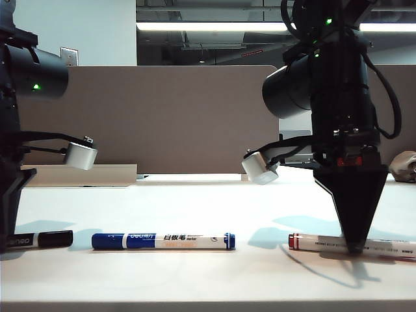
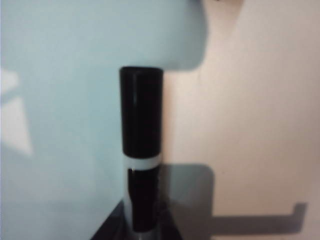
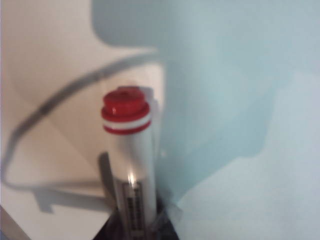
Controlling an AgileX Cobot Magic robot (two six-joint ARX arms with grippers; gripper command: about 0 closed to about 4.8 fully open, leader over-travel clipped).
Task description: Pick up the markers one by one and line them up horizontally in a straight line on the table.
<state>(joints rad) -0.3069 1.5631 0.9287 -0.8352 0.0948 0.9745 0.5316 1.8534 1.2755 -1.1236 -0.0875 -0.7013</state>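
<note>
Three markers lie in a rough row near the front of the white table. The blue marker rests free in the middle. At the far left my left gripper points down, shut on the black marker; in the left wrist view the black marker sticks out from between the jaws of the left gripper. On the right my right gripper points down, opening around the red marker at table level. The right wrist view shows the red marker running out of the right gripper.
A grey-brown divider panel stands behind the table, with a low beige ledge at its foot. A pale rounded object sits at the far right. Gaps of bare table separate the three markers.
</note>
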